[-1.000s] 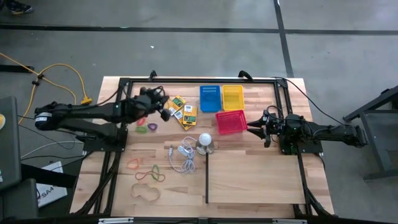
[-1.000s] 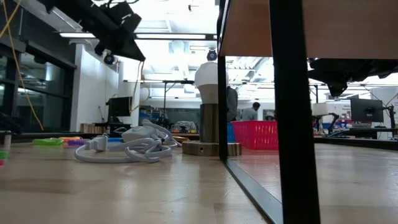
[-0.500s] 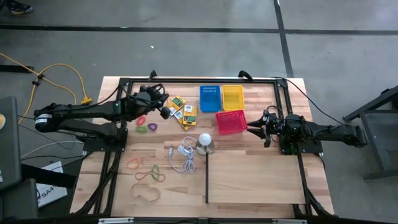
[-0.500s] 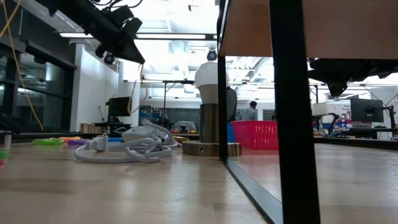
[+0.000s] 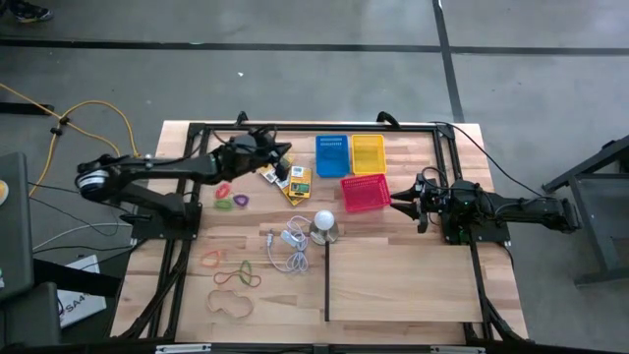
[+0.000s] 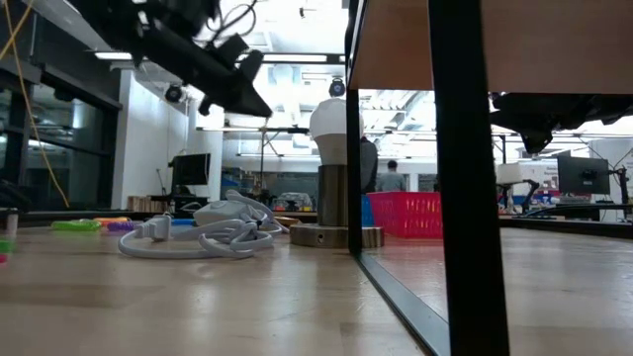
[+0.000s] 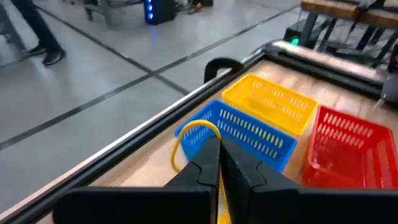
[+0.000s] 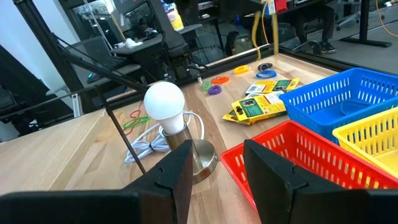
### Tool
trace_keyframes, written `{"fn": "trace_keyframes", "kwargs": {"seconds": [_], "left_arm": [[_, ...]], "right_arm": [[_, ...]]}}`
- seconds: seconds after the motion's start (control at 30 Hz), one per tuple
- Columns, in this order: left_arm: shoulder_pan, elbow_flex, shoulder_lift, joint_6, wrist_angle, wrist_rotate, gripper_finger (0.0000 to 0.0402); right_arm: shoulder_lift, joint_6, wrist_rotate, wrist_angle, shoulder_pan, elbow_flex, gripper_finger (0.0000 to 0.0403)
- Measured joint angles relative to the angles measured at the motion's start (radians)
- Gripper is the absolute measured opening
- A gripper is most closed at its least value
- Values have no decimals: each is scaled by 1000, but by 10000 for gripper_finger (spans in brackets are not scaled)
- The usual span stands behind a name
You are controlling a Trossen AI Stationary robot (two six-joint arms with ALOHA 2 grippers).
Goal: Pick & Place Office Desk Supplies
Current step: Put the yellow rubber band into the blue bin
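**Inspector A:** In the upper left of the high view, the left gripper [image 5: 282,150] hangs above the worktop [image 5: 393,285], just left of the blue basket [image 5: 331,154]. Its wrist view shows the jaws clenched on a thin yellow rubber band [image 7: 194,134], whose loop stands up in front of that basket.

**Inspector B:** And the right gripper [image 5: 401,200]?

**Inspector A:** It sits at centre right, just beside the red basket [image 5: 365,193], jaws released, holding nothing. The yellow basket [image 5: 368,153] stands touching the blue one.

**Inspector B:** The remaining supplies?

**Inspector A:** The yellow-and-green packets [image 5: 296,180] lie below the left gripper. The coloured rings [image 5: 232,203] lie to their left. Further rubber bands [image 5: 233,274] lie at lower left, among them a large tan one [image 5: 229,304]. The white bulb [image 5: 324,222] on its base stands mid-frame, with the coiled white cord [image 5: 290,250] just beside it.
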Motion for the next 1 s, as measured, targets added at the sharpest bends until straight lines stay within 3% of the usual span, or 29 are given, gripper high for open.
{"fn": "trace_keyframes", "kwargs": {"seconds": [0.27, 1.0], "left_arm": [[67, 86, 184, -15, 114, 134, 1], [67, 460, 476, 106, 104, 191, 1]], "right_arm": [[0, 0, 1, 0, 0, 0, 130], [0, 0, 0, 0, 0, 0, 130]]}}
